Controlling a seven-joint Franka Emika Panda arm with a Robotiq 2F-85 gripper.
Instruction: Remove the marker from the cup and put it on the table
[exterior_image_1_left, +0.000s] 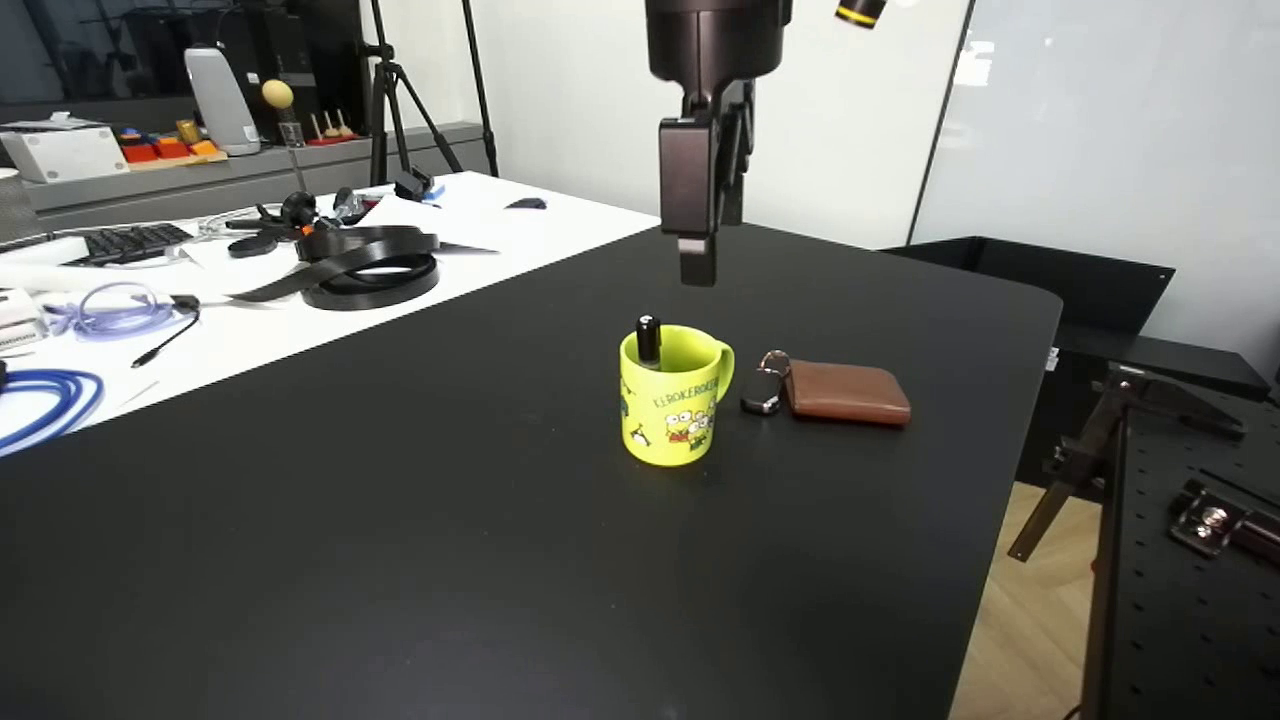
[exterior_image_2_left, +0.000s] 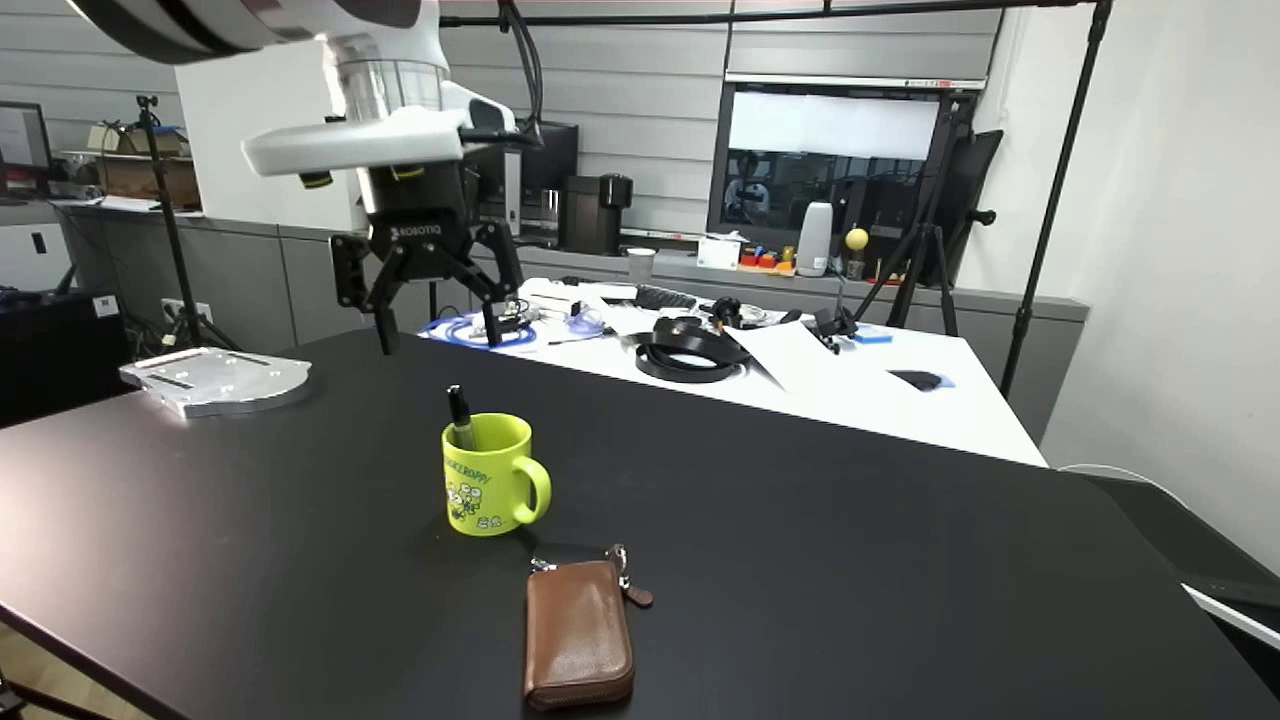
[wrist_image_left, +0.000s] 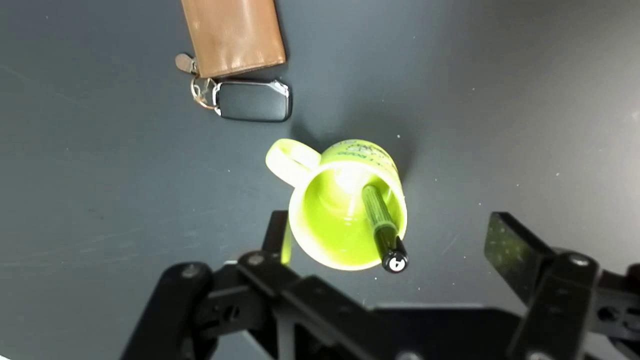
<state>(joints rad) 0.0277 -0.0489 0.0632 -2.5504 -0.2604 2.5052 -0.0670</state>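
Robotiq two-finger gripper (exterior_image_2_left: 440, 340): fingers spread wide, pads well apart. In both exterior views it points downward over the black table (exterior_image_1_left: 400, 550), fingertips higher than the marker (wrist_image_left: 384, 225) and apart from it. The wrist view places the mug (exterior_image_1_left: 668, 410) and marker between the two fingers, the mug nearer to one finger than to the other.

The marker is inside the mug, tilted, black cap uppermost and projecting above the rim on the side away from the handle; a paler barrel section shows below the cap. Contact between marker and rim cannot be confirmed. The mug, yellow-green with cartoon figures and dark lettering, stands upright on the black table.

On the handle side, a brown zip wallet (exterior_image_2_left: 578, 630) lies flat. A black key fob (wrist_image_left: 254, 101) with a metal ring lies between wallet and mug, just beside the wallet.

Further out, a silver-coloured plate (exterior_image_2_left: 225, 375) lies at an edge of the black table. The adjoining white table (exterior_image_1_left: 580, 215) bears a coiled black strap (exterior_image_1_left: 330, 245) and a blue cable (exterior_image_1_left: 92, 390).
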